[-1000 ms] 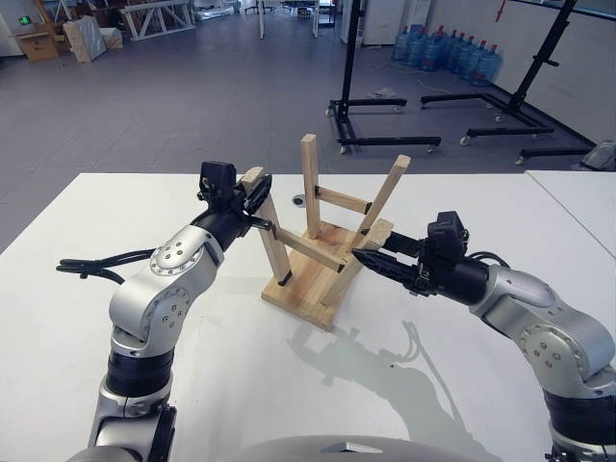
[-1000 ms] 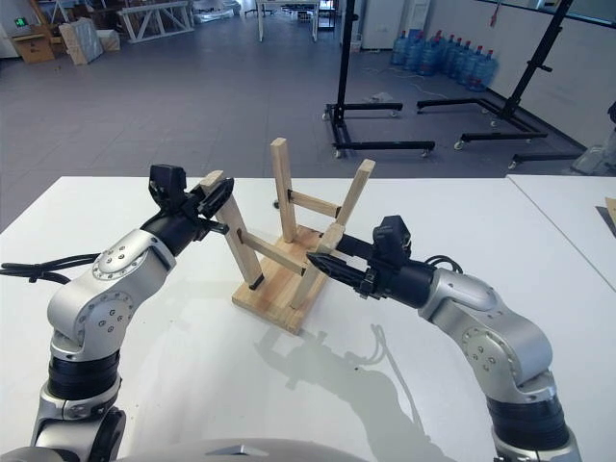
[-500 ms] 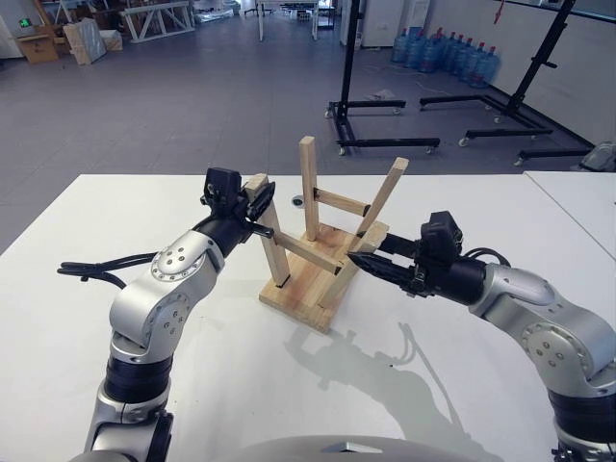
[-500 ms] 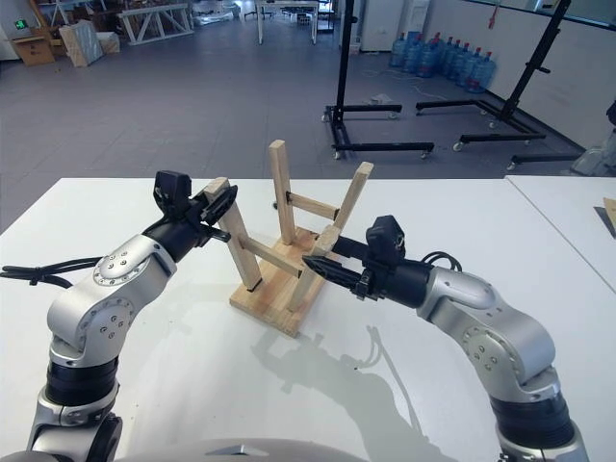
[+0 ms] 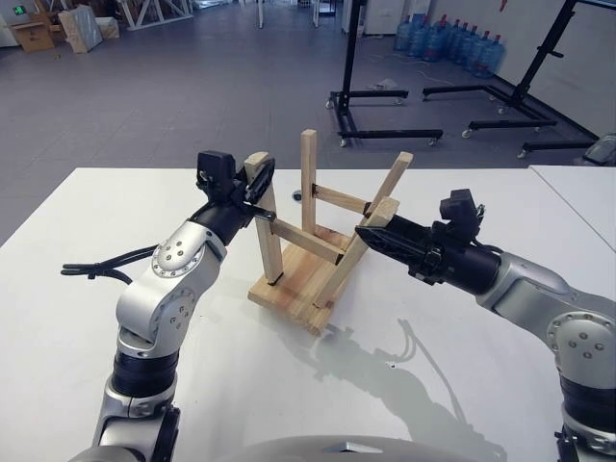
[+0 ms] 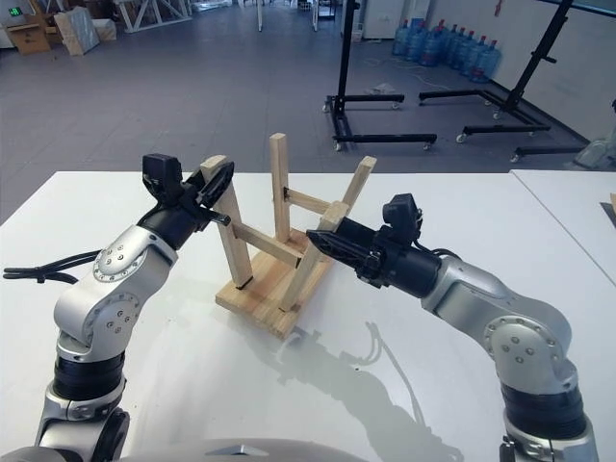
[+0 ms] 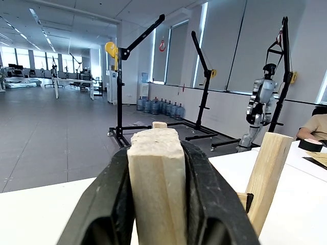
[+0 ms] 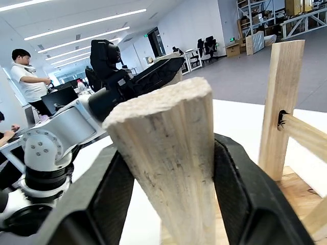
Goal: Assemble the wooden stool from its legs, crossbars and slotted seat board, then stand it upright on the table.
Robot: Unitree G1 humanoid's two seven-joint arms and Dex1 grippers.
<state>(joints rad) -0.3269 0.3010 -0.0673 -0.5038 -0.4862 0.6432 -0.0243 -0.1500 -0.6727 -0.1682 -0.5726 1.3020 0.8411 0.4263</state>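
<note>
The wooden stool (image 5: 318, 231) lies upside down on the white table (image 5: 404, 385), seat board (image 5: 289, 294) underneath, four legs pointing up and joined by crossbars (image 5: 300, 241). My left gripper (image 5: 256, 179) is shut on the top end of the near left leg (image 5: 269, 236); the left wrist view has that leg end (image 7: 156, 173) clamped between black fingers (image 7: 107, 204). My right gripper (image 5: 373, 231) is shut on the upper end of the near right leg (image 5: 348, 265), whose rough end (image 8: 171, 148) sits between the fingers in the right wrist view.
A black cable (image 5: 96, 269) trails over the table's left side. A second white table (image 5: 587, 188) stands at the right. Black wheeled stands (image 5: 385, 91) and water bottles (image 5: 448, 43) are on the floor beyond the far edge.
My right gripper has risen a little, still holding the near right leg by its upper end. The stool has shifted slightly left. My left gripper keeps its hold.
</note>
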